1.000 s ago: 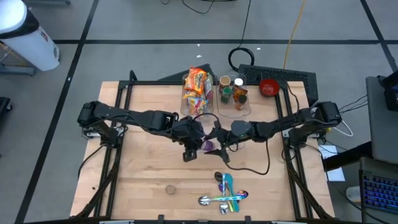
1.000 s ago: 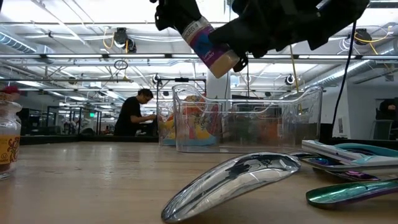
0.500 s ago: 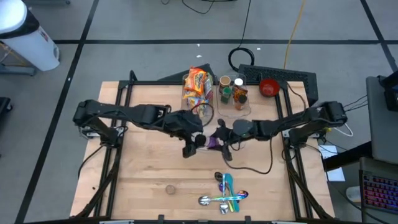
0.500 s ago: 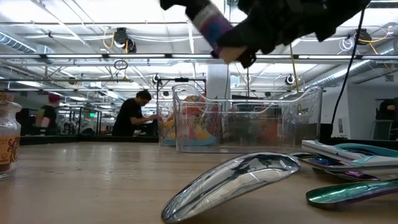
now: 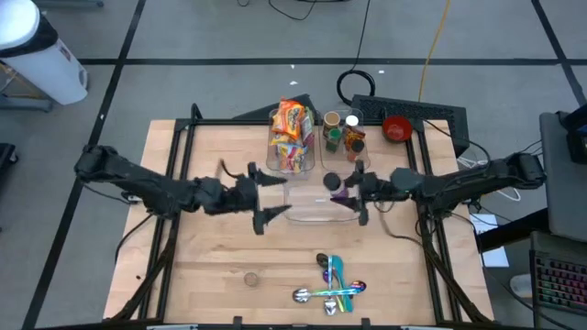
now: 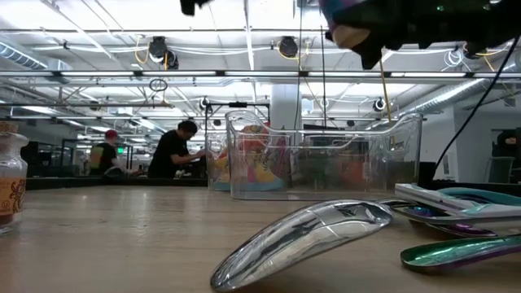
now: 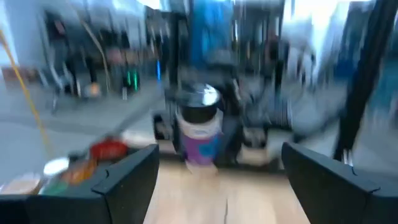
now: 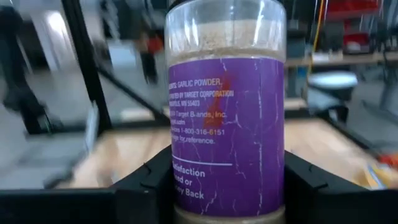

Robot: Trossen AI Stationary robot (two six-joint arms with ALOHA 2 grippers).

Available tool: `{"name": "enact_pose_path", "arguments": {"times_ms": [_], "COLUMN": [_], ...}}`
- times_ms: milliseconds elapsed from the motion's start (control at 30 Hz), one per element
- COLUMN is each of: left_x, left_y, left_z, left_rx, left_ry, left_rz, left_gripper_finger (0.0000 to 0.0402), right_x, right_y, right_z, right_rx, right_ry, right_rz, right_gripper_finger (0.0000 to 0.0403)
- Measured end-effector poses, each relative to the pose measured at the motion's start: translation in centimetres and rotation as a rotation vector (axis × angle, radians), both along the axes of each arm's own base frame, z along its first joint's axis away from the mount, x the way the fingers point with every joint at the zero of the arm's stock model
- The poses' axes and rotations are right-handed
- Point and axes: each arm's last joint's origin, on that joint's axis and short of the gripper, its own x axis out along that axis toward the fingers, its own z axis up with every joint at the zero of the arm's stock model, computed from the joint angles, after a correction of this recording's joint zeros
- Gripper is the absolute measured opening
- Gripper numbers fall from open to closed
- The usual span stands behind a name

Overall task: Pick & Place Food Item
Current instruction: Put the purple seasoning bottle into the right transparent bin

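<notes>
A clear spice jar with a purple label (image 5: 337, 187) is in my right gripper (image 5: 348, 190), above the middle of the table and a little to the right. The right wrist view shows its label and pale powder (image 8: 225, 124). The low view shows its pale end (image 6: 350, 32) high above the table. My left gripper (image 5: 266, 195) is open and empty, left of the jar and apart from it. In the left wrist view its fingers (image 7: 217, 174) stand wide, with the jar (image 7: 200, 127) farther off. My right gripper pinches the jar between its two fingers, on opposite sides of the labelled body (image 8: 180, 180). The fingers come about level from the table's right. The jar is lifted clear of the table.
At the back stand a clear bin of snack bags (image 5: 292, 136), a clear bin of spice jars (image 5: 341, 136) and a red bowl (image 5: 396, 128). A clear container (image 5: 312, 209) lies between the grippers. Shiny spoons (image 5: 332, 282) lie near the front. People (image 6: 171, 150) stand in the room behind.
My left gripper has moved up. My right gripper has carried the jar up and toward the table's right; the jar stays clear of the table.
</notes>
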Motion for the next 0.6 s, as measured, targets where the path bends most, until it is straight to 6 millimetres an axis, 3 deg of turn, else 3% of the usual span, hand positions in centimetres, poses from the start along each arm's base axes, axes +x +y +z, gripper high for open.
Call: {"name": "enact_pose_path", "arguments": {"times_ms": [100, 233, 400, 600], "left_x": [0.4, 2.1, 5.4, 8.9], "left_y": [1.1, 2.0, 3.1, 3.7], "left_z": [-2.4, -3.5, -5.5, -5.4], "left_rx": [-0.056, -0.18, -0.132, -0.109], "left_ry": [-0.136, -0.229, -0.151, -0.166], "left_rz": [0.003, 0.015, 0.04, -0.064], "left_gripper_finger": [0.034, 0.0344, 0.0342, 0.033], "right_x": [-0.3, 0.0, 0.8, 1.6], "right_y": [0.0, 0.0, 0.1, 0.1], "right_z": [-0.2, -0.4, -0.8, -1.5], "right_rx": [0.023, 0.025, 0.041, 0.045], "right_ry": [-0.085, -0.104, -0.138, -0.146], "right_rz": [0.002, 0.002, 0.004, 0.005], "right_gripper_finger": [0.017, 0.017, 0.017, 0.017]}}
